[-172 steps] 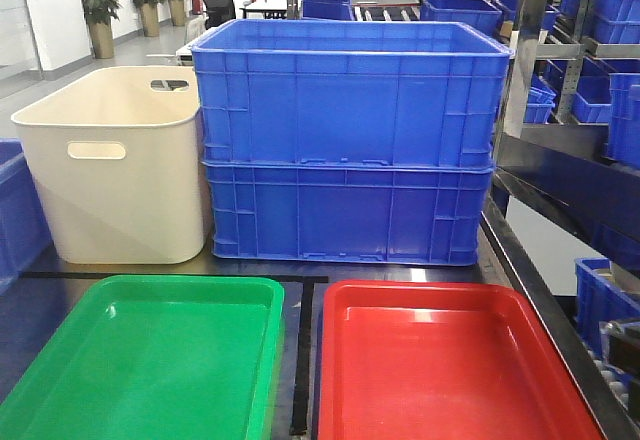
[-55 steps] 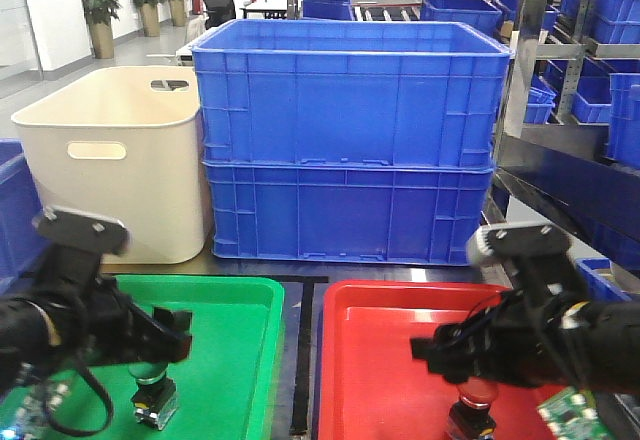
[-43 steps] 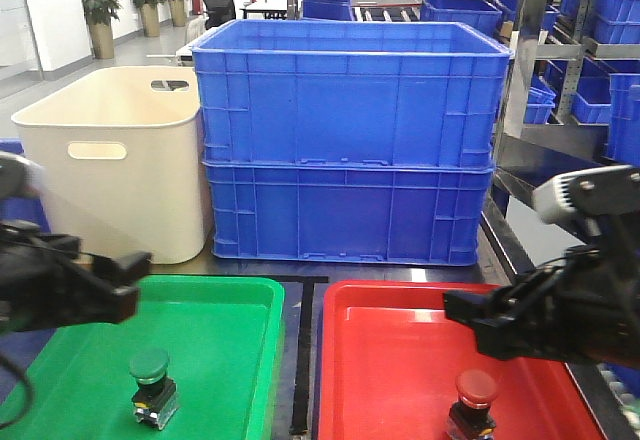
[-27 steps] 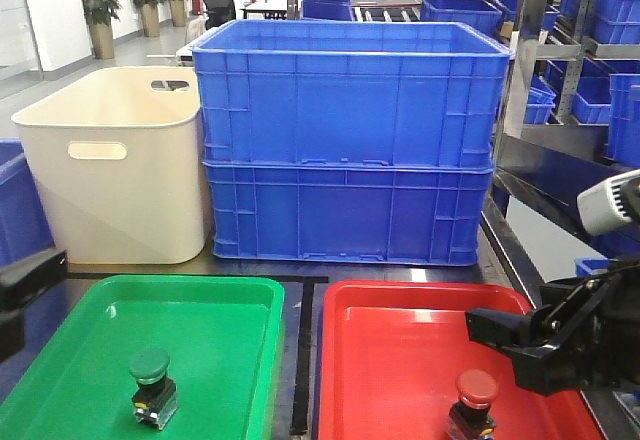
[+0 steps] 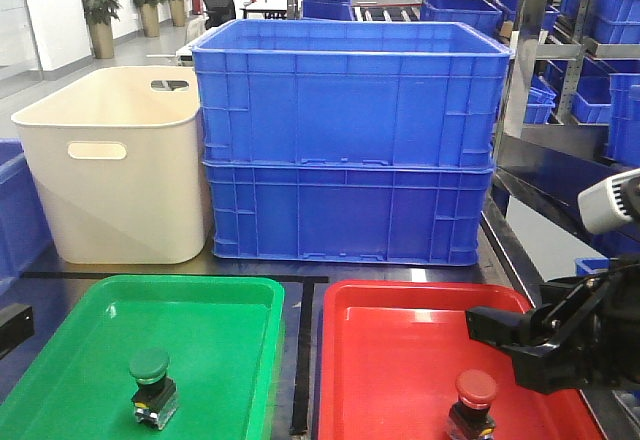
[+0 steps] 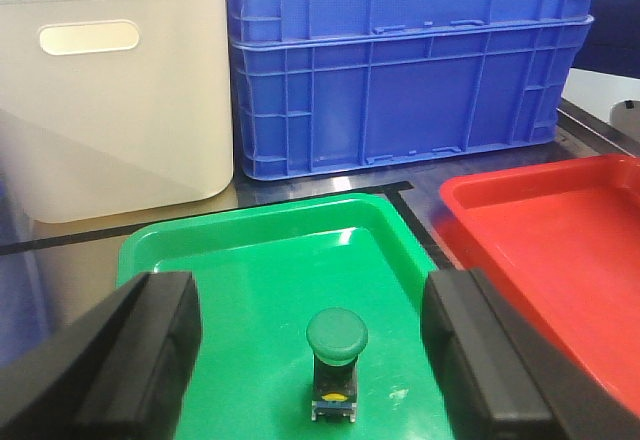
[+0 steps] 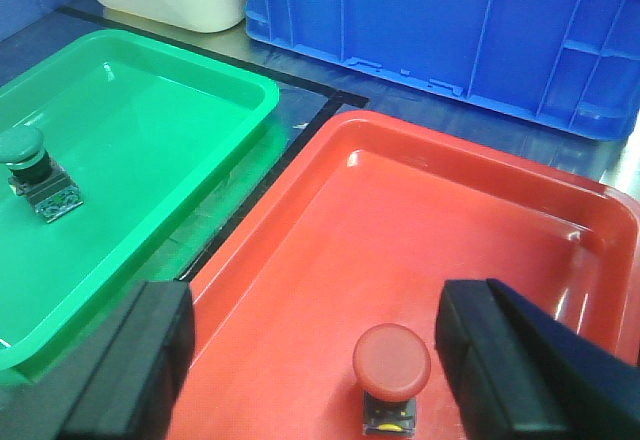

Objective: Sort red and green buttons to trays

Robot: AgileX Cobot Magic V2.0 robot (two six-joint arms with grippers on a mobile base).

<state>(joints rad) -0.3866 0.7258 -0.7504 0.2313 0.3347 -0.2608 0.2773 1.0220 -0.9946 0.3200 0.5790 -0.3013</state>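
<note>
Both arms have pulled back since the earlier frames, leaving the green domed push-button (image 5: 152, 387) upright near the front edge of the glossy green plastic tray (image 5: 80, 360) and the red domed push-button (image 5: 473, 405) upright near the front edge of the glossy red plastic tray (image 5: 400, 360). Left pincer (image 6: 310, 360) and right pincer (image 7: 315, 365) each hang spread wide and empty, fingers on either side of their button without touching it.

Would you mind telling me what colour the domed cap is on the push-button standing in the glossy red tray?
Red, matching its tray; the right wrist view shows the domed cap best.
</note>
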